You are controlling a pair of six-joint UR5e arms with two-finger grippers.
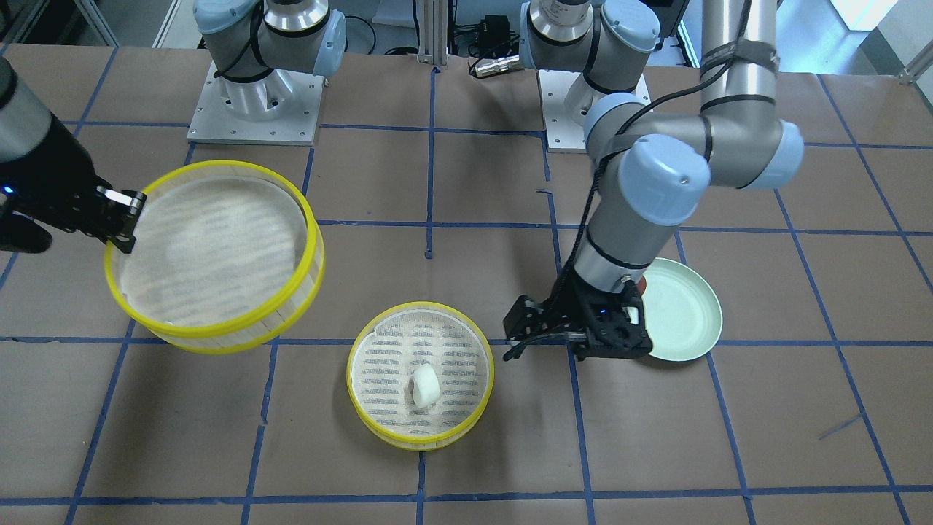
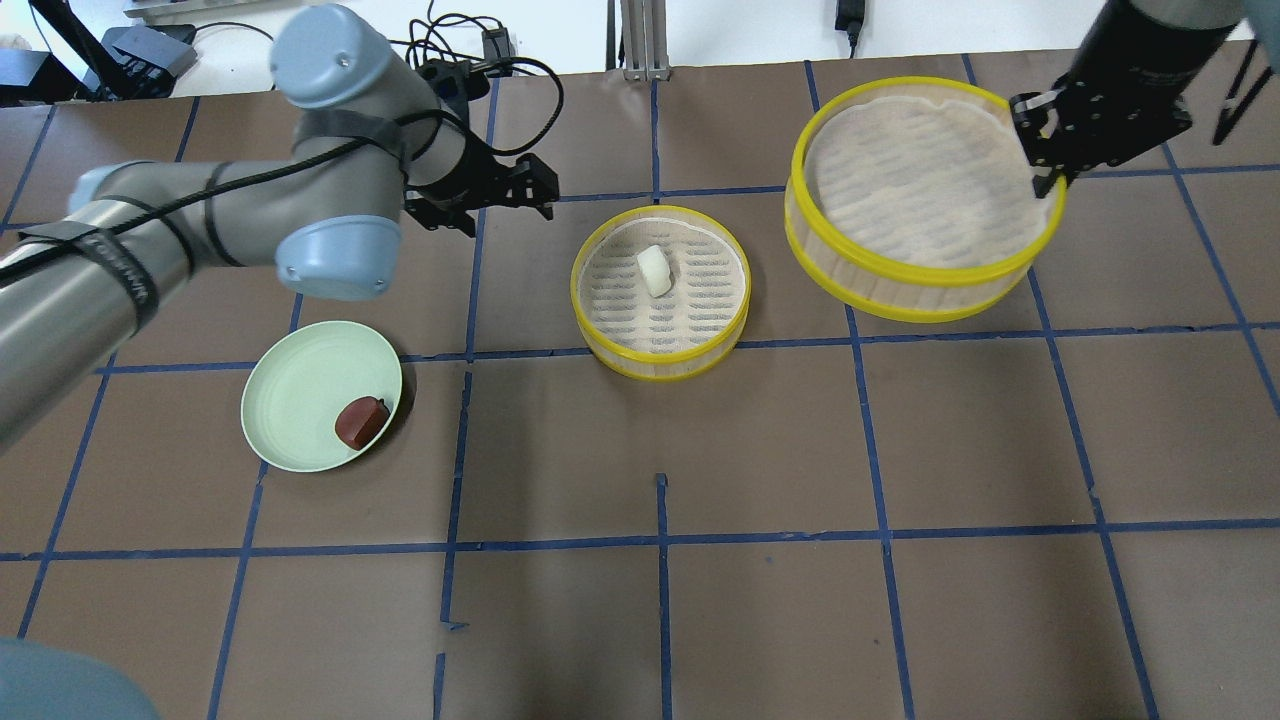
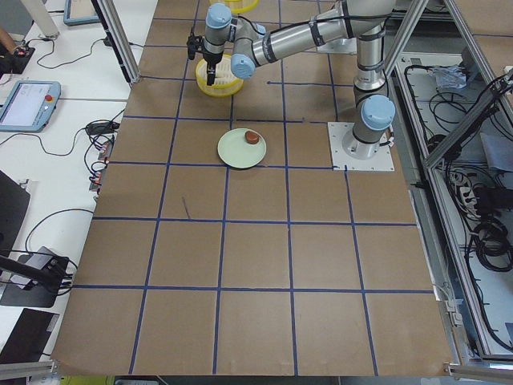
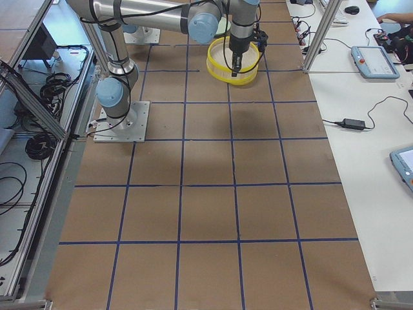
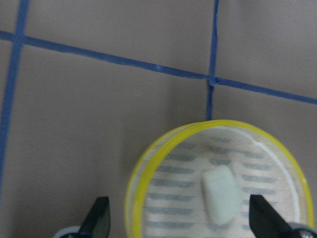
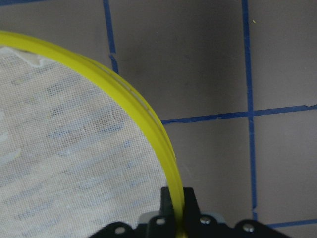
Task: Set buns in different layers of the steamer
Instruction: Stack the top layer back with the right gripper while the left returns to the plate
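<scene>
The white bun lies on the mesh floor of the smaller steamer layer, which stands on the table. My left gripper is open and empty, hovering just left of that layer; its wrist view shows the bun between the spread fingertips. My right gripper is shut on the yellow rim of the larger steamer layer and holds it, empty and slightly tilted, above the table at the far right. The reddish-brown bun lies on the pale green plate.
The table is brown paper with blue tape grid lines. In the front-facing view my left arm's wrist covers most of the plate's left edge and the brown bun. Both arm bases stand at the robot's side of the table.
</scene>
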